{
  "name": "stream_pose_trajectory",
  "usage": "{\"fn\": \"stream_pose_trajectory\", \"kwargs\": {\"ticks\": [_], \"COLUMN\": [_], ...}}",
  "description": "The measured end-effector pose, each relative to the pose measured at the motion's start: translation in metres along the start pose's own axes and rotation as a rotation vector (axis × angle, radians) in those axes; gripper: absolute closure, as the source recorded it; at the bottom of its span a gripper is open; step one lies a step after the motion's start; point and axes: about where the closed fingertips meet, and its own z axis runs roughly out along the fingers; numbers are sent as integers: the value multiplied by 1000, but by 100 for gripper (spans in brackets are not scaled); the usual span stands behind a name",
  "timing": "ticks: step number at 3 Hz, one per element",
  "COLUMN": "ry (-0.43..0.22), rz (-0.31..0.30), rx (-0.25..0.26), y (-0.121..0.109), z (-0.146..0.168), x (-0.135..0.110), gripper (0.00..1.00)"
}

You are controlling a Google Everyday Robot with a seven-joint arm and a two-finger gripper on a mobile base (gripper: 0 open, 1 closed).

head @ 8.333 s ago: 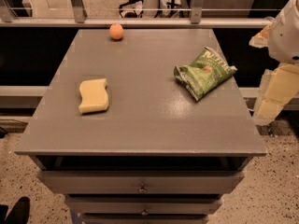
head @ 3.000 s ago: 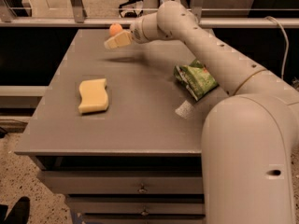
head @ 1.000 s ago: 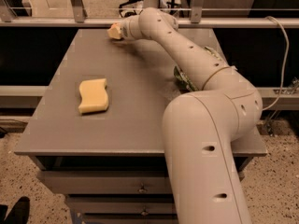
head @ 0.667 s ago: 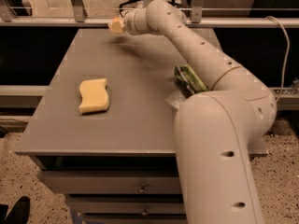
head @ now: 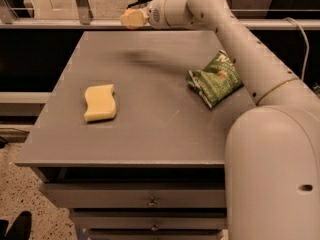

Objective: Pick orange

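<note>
My gripper [head: 131,19] is at the far edge of the grey table [head: 150,129], lifted clear of its top, with the arm reaching in from the right. Its cream fingers are shut around the orange [head: 127,22], of which only an orange-tinted edge shows at the tip. No orange lies on the table. The gripper's shadow falls on the table's far middle.
A wavy-edged yellow sponge [head: 100,102] lies on the table's left part. A green snack bag [head: 216,79] lies on the right, under the arm. Drawers [head: 150,202] sit below the table's front edge. A metal railing [head: 80,4] runs behind the table.
The gripper reached the orange at the table's far edge, closed on it, and has risen off the surface with it. The sponge and the bag have not moved.
</note>
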Motion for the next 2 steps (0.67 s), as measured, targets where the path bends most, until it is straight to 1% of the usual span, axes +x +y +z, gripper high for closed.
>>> {"fn": "stream_pose_trajectory", "kwargs": {"ticks": [1,2], "ry": [-62,-88], "rz": [99,129], "rx": [-193,-257], "y": [40,58], "z": [-31,-33], "x": [-4,-12], "gripper": [100,100]}}
